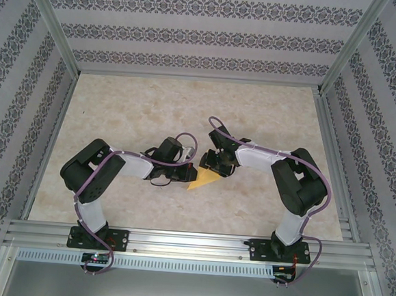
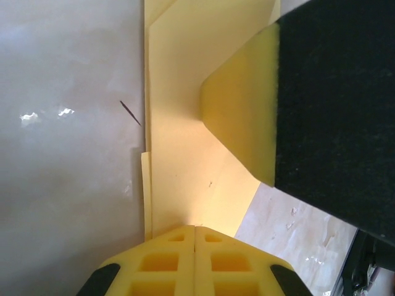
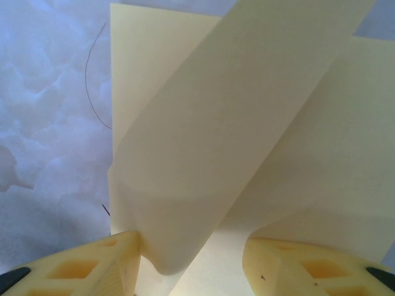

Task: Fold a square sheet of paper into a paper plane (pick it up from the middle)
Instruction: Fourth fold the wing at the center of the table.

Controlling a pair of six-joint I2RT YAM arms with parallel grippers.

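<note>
Left gripper (image 1: 183, 173) and right gripper (image 1: 214, 168) overhang the paper (image 1: 205, 182), perhaps half-hidden.

**A:** what's sitting on the table (image 1: 153, 110) right now?

**B:** the yellow-orange paper (image 1: 205, 181) is lying on that pale marbled top, a bit nearer the front edge. From above it's showing as a pointed wedge, with one flap curling up. A thin dark strand (image 2: 131, 113) is lying just beside it.

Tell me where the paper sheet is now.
Top view: the paper sheet lies partly folded near the middle of the table, between the left gripper and the right gripper.
</note>
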